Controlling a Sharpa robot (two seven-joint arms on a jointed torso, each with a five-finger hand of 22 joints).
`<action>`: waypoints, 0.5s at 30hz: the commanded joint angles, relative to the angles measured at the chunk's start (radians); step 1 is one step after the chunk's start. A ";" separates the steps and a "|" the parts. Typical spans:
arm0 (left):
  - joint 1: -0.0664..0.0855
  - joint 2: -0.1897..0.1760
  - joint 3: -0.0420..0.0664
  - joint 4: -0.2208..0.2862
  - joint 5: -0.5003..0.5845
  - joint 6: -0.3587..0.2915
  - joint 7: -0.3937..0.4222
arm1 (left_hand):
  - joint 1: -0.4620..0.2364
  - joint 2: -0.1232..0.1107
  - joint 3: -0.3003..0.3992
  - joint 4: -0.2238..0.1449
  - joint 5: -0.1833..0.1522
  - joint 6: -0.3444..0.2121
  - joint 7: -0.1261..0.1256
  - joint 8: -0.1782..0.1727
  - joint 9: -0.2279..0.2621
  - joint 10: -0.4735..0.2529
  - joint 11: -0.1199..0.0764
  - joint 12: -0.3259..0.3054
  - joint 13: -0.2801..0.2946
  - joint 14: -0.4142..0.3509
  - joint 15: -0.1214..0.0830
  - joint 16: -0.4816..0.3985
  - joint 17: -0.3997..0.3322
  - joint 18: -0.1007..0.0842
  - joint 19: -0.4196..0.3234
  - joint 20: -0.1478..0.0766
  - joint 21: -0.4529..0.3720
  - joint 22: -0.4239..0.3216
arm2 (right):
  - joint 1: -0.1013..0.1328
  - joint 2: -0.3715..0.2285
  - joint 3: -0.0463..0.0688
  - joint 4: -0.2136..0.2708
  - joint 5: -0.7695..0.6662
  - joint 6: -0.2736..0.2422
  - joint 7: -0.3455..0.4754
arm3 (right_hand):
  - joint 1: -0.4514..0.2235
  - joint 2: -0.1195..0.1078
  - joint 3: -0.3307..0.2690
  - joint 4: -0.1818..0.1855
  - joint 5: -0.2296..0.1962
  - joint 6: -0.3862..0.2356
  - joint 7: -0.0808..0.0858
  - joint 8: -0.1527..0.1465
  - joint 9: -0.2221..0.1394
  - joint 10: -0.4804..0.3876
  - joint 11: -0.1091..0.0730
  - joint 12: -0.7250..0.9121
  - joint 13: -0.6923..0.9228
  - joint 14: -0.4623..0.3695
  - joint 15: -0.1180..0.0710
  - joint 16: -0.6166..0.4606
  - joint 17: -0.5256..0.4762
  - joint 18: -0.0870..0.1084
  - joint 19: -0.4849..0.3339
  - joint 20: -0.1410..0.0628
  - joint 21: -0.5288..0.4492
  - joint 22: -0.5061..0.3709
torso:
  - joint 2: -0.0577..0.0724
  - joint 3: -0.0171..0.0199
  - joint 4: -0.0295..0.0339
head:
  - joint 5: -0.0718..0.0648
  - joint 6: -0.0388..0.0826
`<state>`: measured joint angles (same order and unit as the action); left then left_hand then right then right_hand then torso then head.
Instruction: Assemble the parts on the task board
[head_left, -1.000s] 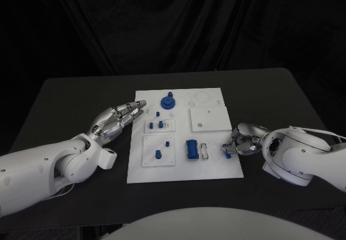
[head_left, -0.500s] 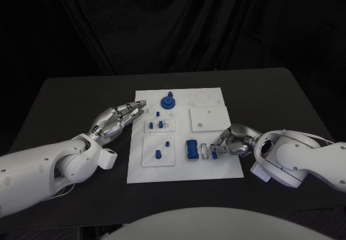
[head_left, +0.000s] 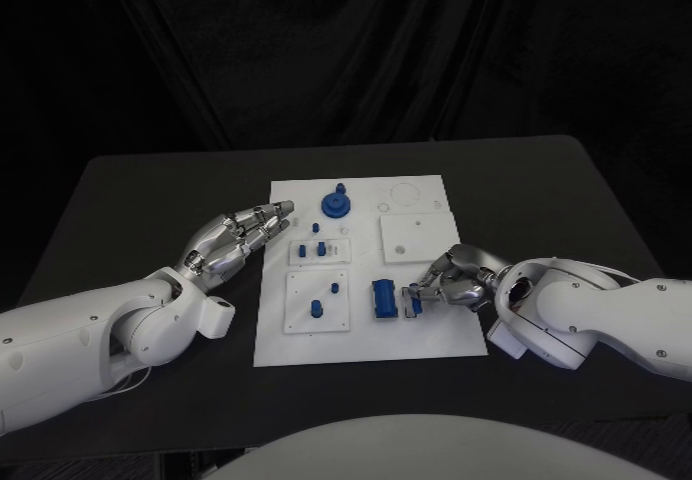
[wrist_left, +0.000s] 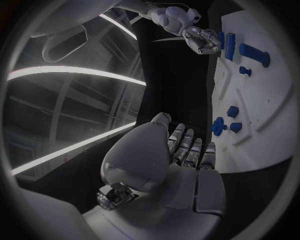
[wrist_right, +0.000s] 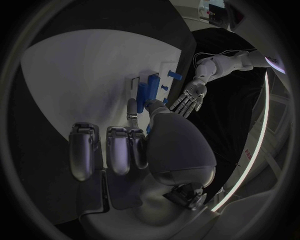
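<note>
The white task board (head_left: 433, 335) lies in the middle of the black table. My right hand (head_left: 459, 281) is over the board's right side and pinches a small blue part (head_left: 417, 294) between thumb and a finger. The part is at the white slot beside an upright blue block (head_left: 384, 298). The right wrist view has the pinched part (wrist_right: 152, 104) next to that block (wrist_right: 142, 93). My left hand (head_left: 237, 240) rests by the board's left edge with its fingers stretched out and close together, holding nothing. A round blue part (head_left: 336, 206) stands at the board's far end.
Small blue pegs (head_left: 317, 248) stand in white plates on the board's left half. A square white plate (head_left: 418, 238) sits just beyond my right hand. Black table surface surrounds the board on all sides. The left wrist view shows my right hand (wrist_left: 201, 40) across the board (wrist_left: 262, 107).
My right hand has carried the small blue part leftward from the board's right edge to the slot beside the blue block. The left hand has stayed still.
</note>
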<state>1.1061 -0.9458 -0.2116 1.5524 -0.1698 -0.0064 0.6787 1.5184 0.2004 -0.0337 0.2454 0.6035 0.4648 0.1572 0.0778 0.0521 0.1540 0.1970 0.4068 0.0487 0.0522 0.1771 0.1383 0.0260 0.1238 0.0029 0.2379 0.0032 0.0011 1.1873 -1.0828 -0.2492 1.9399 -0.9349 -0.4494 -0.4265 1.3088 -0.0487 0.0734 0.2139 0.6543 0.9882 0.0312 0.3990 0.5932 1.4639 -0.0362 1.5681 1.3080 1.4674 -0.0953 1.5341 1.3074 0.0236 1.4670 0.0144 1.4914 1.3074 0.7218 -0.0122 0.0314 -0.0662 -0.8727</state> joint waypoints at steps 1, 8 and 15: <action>-0.002 0.003 0.001 0.002 0.004 0.017 0.059 | 0.011 0.002 0.006 -0.002 0.003 0.006 0.037 0.004 0.001 0.002 0.002 0.004 0.001 0.001 0.009 0.006 0.001 0.006 -0.003 0.006 -0.003 -0.001 | -0.002 0.006 0.000 -0.005 -0.013 -0.012 -0.017 | -0.014 0.000 -0.003 0.007 -0.017 -0.004 -0.002 0.007 0.000 0.107 -0.006 0.003 0.263 0.087 -0.007 0.002 0.170 -0.002 0.070 -0.006 0.002 0.235 | -0.003 0.0006 0.0001 | 0.000 0.000; -0.002 0.004 0.001 0.001 0.004 0.019 0.058 | 0.011 0.002 0.007 -0.002 0.003 0.005 0.037 0.004 0.001 0.003 0.003 0.003 0.001 0.001 0.010 0.006 0.001 0.006 -0.003 0.007 -0.003 -0.001 | -0.003 0.016 0.000 -0.015 -0.024 0.002 -0.034 | -0.013 0.000 -0.002 0.007 -0.022 -0.005 -0.002 0.007 0.000 0.107 -0.006 0.003 0.263 0.086 -0.007 0.001 0.168 -0.001 0.069 -0.006 0.001 0.234 | -0.004 -0.0005 -0.0003 | 0.004 0.000; -0.002 0.006 0.001 -0.002 0.004 0.020 0.056 | 0.011 0.002 0.008 -0.002 0.003 0.004 0.037 0.004 0.001 0.003 0.003 0.003 0.001 0.001 0.010 0.006 0.001 0.006 -0.003 0.007 -0.003 -0.001 | -0.003 0.019 0.000 -0.016 -0.049 0.022 -0.052 | -0.015 0.000 -0.002 0.007 -0.035 -0.010 0.000 0.005 0.000 0.107 -0.005 0.003 0.263 0.085 -0.006 0.000 0.165 -0.001 0.068 -0.005 -0.002 0.233 | -0.003 -0.0005 -0.0009 | 0.006 0.000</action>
<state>1.1059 -0.9420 -0.2116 1.5498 -0.1675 -0.0032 0.6787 1.5184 0.2004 -0.0311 0.2428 0.6035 0.4647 0.1572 0.0775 0.0519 0.1540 0.1970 0.4066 0.0486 0.0558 0.1807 0.1383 0.0259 0.1237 0.0029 0.2378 0.0032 0.0013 1.1868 -1.0644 -0.2493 1.9229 -0.9580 -0.4433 -0.4437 1.3011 -0.0487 0.0705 0.2169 0.6225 0.9878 0.0309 0.3989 0.5937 1.4640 -0.0362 1.5681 1.3078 1.4674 -0.0953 1.5341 1.3073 0.0236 1.4670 0.0144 1.4914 1.3073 0.7185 -0.0128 0.0313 -0.0617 -0.8727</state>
